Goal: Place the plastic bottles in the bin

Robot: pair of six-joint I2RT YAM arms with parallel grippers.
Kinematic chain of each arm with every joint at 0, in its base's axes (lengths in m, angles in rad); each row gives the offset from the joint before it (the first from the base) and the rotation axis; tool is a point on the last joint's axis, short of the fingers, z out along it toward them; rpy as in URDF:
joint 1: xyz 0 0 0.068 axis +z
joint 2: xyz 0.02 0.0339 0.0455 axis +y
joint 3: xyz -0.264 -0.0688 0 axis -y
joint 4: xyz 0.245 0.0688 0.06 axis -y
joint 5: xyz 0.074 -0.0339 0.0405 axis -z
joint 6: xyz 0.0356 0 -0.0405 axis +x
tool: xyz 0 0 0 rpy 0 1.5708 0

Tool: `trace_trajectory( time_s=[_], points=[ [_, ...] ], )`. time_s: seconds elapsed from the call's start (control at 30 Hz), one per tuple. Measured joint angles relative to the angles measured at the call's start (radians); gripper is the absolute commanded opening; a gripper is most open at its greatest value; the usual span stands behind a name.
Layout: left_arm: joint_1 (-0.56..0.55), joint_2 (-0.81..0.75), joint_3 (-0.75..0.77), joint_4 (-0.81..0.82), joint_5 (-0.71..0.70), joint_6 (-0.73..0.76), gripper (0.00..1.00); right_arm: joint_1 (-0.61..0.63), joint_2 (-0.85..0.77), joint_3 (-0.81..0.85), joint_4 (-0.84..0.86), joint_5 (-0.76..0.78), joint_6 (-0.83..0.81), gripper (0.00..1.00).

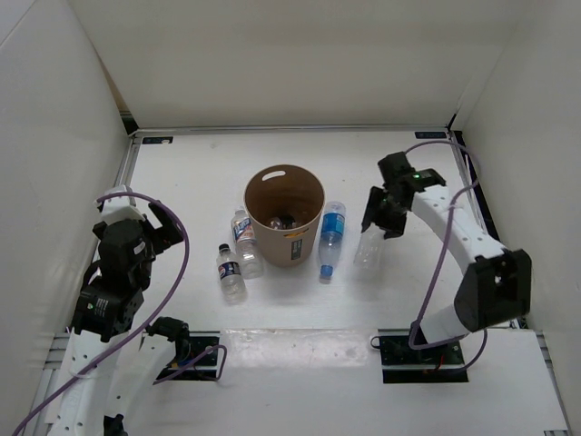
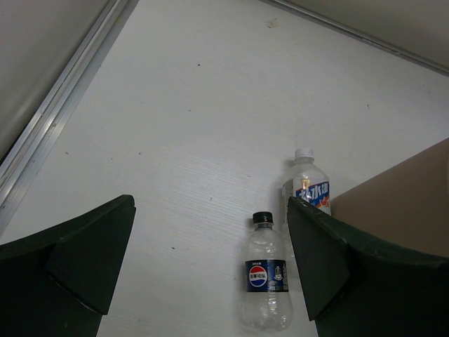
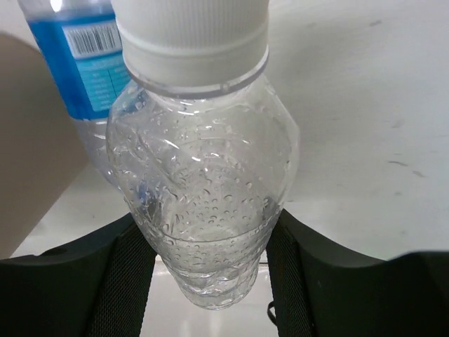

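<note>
Plain plastic bottle (image 3: 210, 196) pinched at mid-body in closed right claw (image 1: 379, 227), just right of bin (image 1: 272, 243): lift clear above rim, centre over opening, then release; left claw (image 1: 168, 227) spread wide, empty.

Left tool (image 2: 210, 232) wide, right tool (image 3: 207, 239) clenched.

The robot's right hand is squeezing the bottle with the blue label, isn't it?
No. The right gripper is squeezing the plain clear bottle with the white cap; the blue-labelled bottle lies free nearby, as the right wrist view shows.
</note>
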Motion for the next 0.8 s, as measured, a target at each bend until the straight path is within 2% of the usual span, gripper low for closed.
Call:
trace_trajectory(
  time_s=[0.13,0.33,0.43,0.5,0.63,0.73,0.8],
  points=[
    [0.000,0.000,0.000,0.000,0.000,0.000,1.00,-0.062,-0.104,0.069,-0.064,0.077,-0.028,0.00],
    [0.000,0.011,0.000,0.000,0.001,0.000,1.00,-0.118,-0.205,0.378,-0.100,0.145,-0.065,0.00],
    [0.000,0.025,0.000,0.000,0.001,0.000,1.00,-0.096,-0.222,0.518,-0.093,0.183,-0.082,0.00],
    [0.000,0.032,0.000,0.000,0.002,0.000,1.00,-0.035,-0.226,0.565,-0.071,0.221,-0.092,0.00],
    [0.000,0.038,-0.002,0.001,0.013,0.000,1.00,0.194,-0.219,0.582,-0.018,0.332,-0.137,0.00],
    [0.000,0.053,-0.002,0.000,0.026,0.000,1.00,0.367,-0.171,0.608,0.021,0.434,-0.185,0.00],
    [0.000,0.064,-0.002,0.000,0.031,0.000,1.00,0.439,-0.118,0.650,0.042,0.466,-0.211,0.00]
  ],
)
